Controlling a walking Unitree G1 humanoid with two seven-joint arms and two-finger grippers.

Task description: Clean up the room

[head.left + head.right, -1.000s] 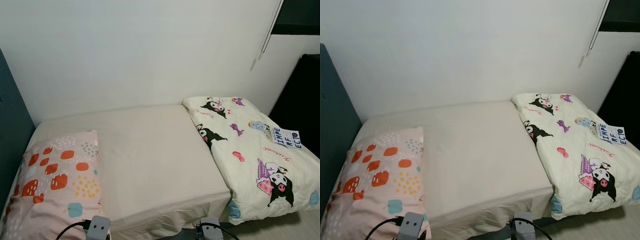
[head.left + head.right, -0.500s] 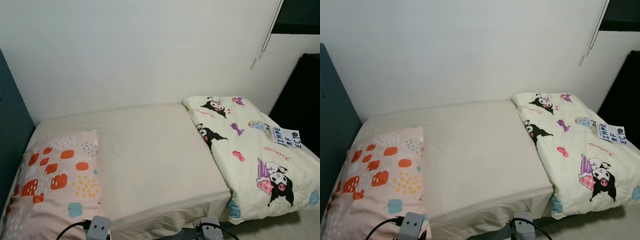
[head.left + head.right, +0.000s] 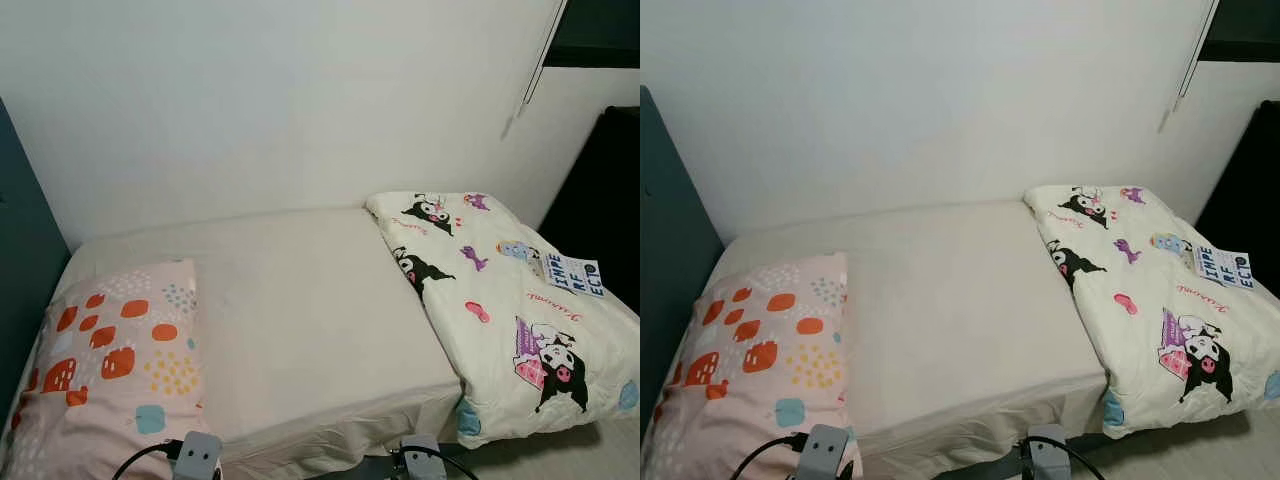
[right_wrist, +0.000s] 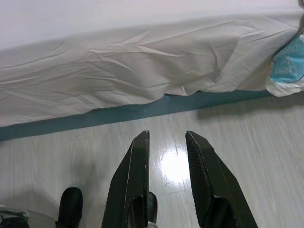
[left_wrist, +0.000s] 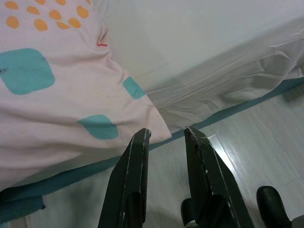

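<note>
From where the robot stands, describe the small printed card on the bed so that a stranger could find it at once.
Start at the bed along the white wall, then go to the cartoon-print comforter folded over its right end. Near that comforter's far right edge lies the card, the only white rectangle with blocky dark blue letters rather than cartoon characters.

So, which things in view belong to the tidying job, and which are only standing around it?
Part of the job:
- folded cartoon blanket, lying over the right end of the bed
- patterned pillow at the left end
- white bed sheet

Just there:
- white wall
- dark headboard
- pale floor
- left tool and right tool, both open, low beside the bed
</note>
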